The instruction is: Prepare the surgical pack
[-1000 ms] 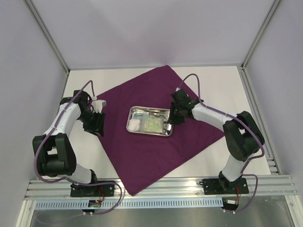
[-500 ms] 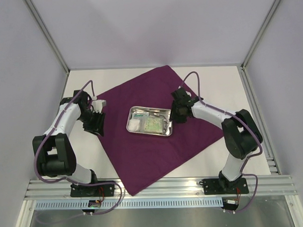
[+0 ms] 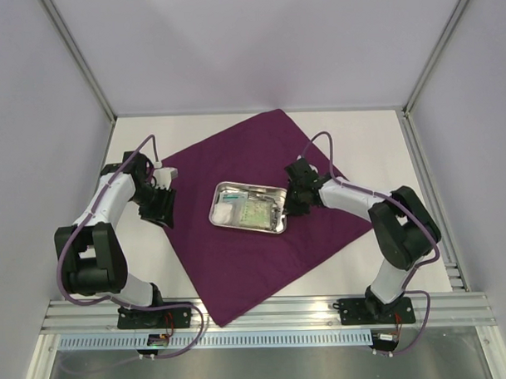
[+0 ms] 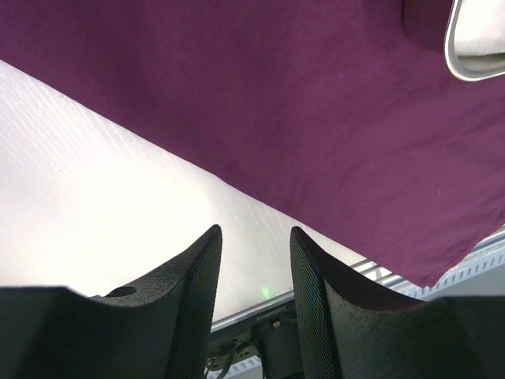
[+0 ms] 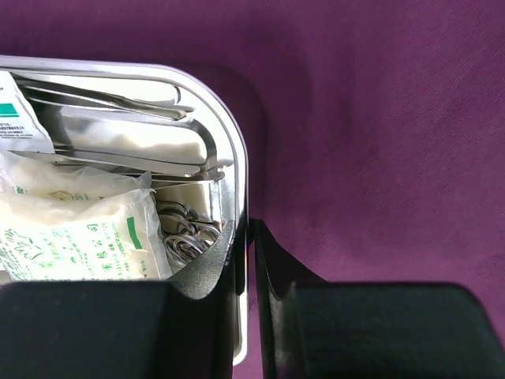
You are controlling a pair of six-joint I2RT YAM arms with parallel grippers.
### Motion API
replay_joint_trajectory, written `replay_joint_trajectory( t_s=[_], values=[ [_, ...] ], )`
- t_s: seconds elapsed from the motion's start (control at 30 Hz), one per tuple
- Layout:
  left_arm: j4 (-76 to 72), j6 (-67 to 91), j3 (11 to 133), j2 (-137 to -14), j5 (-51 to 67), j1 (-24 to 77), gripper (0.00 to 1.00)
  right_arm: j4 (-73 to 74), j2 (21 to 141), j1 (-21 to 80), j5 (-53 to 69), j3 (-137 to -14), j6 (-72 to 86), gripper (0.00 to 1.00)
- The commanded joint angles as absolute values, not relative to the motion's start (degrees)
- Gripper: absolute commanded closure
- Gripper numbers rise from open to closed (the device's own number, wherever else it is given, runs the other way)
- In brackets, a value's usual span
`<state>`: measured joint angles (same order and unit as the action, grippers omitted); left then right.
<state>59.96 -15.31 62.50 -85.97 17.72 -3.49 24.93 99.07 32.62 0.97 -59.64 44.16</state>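
Top view, sheet: I saw the purple fabric sheet (image 3: 239,256) lying flat on the white table (image 3: 376,144), with one corner pointing toward the near edge.
Top view, tray: The steel tray (image 3: 233,190) sat loaded near the middle of the sheet.
Top view, left gripper: The left gripper (image 3: 160,208) hung at the sheet's left edge, well apart from the tray.
Top view, right gripper: The right gripper (image 3: 292,203) was at the tray's right end.
Left wrist view, jaws: I found the fingers (image 4: 189,292) parted with nothing between them, over bare table just beside the sheet's edge.
Left wrist view, tray: Only one rounded corner showed, at the far right.
Right wrist view, jaws: I found them closed on the tray's right rim, one finger inside the wall and the other outside it, above the sheet.
Right wrist view, contents: The tray held tweezers (image 5: 118,99), scissors (image 5: 185,233), a white gauze pad (image 5: 158,146) and clear packets (image 5: 71,229) with green print.
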Motion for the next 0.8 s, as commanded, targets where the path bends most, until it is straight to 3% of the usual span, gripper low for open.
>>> replay_joint_trajectory(
  t_s=[0.0, 0.27, 0.33, 0.37, 0.4, 0.6, 0.77],
  values=[
    [59.0, -14.8, 62.3, -84.3, 19.1, -3.7, 0.51, 22.1, 97.1, 34.0, 3.1, -59.0, 46.5, 0.92],
    [59.2, -14.9, 61.6, -82.9, 19.1, -3.8, 0.51, 22.0, 97.7, 35.8, 3.1, -59.6, 48.3, 0.91],
    [59.4, -14.9, 61.3, -82.5, 18.8, -3.8, 0.51, 21.5, 96.1, 35.8, 1.6, -57.8, 49.9, 0.81],
    [59.4, -15.0, 61.4, -82.2, 18.8, -3.7, 0.51, 21.5, 95.2, 35.9, 0.8, -57.2, 50.3, 0.68],
    [59.4, -15.0, 61.3, -82.1, 18.6, -3.7, 0.51, 21.7, 92.7, 36.0, -2.2, -56.7, 50.4, 0.64],
    [60.1, -15.1, 61.7, -80.3, 17.7, -3.7, 0.5, 27.9, 81.9, 45.2, -16.1, -60.5, 36.6, 0.53],
    [61.7, -15.4, 62.3, -78.0, 17.1, -3.8, 0.5, 23.8, 80.1, 63.7, -11.1, -61.4, 15.8, 0.44]
  ],
)
